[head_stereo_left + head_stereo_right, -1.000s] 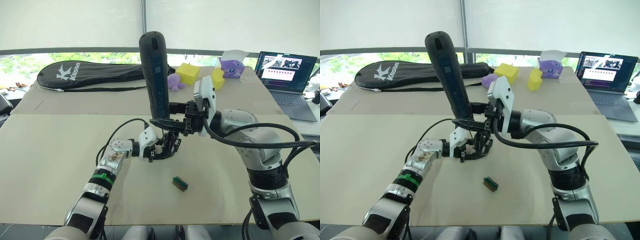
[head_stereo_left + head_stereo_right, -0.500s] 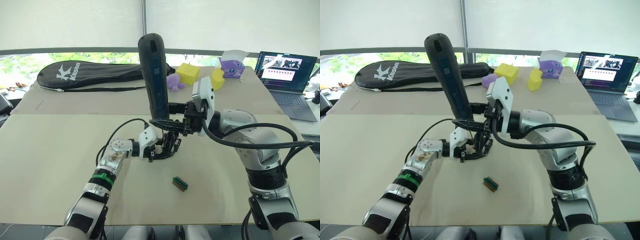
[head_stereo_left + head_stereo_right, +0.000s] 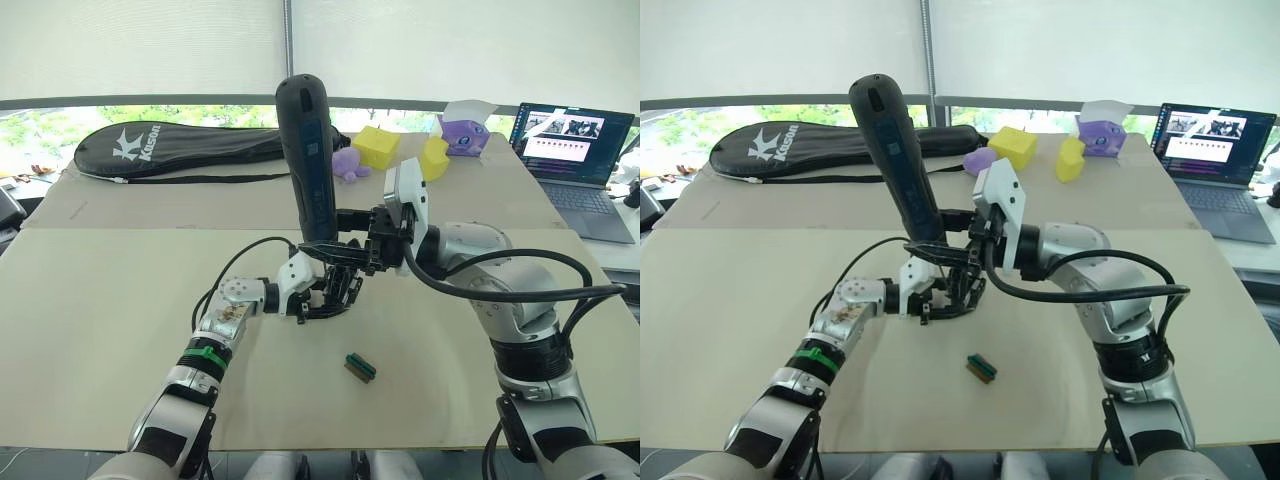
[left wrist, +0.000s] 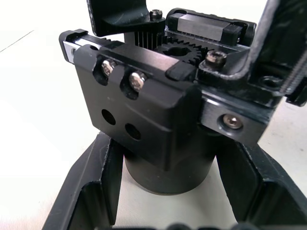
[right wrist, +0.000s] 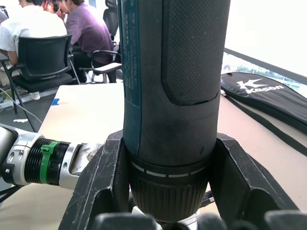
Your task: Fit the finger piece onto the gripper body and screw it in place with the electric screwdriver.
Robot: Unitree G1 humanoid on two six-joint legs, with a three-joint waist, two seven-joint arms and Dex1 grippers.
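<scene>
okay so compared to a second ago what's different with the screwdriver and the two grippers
Very little. The electric screwdriver, clamped in the right gripper, has come down a touch, and the right wrist has eased slightly toward the robot's left. The left gripper still holds the gripper body on the table. The green-and-brown block has not moved.

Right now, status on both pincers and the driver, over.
Left pincer shut on gripper body, on the table. Right pincer shut on electric screwdriver, upright above the body. Green-and-brown block lies nearby, apart.
</scene>
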